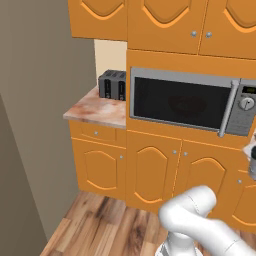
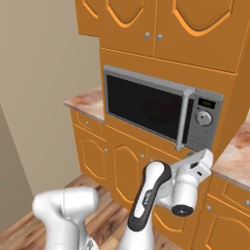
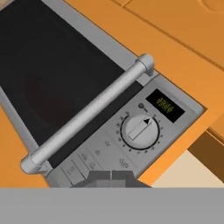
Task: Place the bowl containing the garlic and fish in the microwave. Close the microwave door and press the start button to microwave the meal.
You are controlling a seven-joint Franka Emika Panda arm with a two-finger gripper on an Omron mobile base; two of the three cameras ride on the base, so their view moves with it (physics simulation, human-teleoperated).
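Hand view: gripper (image 3: pixel 111 176) jaws pressed together, holding nothing, fingertips just short of the microwave (image 3: pixel 131 131) control panel's lower buttons, dial right above them, microwave door (image 3: pixel 52 78) shut ahead-left with its bar handle (image 3: pixel 87 114) running diagonally just beyond the tips.

Home kitchen: orange cabinets (image 1: pixel 150 170), built-in microwave (image 1: pixel 190 102), toaster (image 1: pixel 112 85), marble counter (image 1: pixel 97 111).

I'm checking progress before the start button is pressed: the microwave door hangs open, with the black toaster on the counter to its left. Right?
Not quite. The microwave door is shut flush against the microwave, as the left base view shows. The rest holds: the black toaster stands on the counter to its left.
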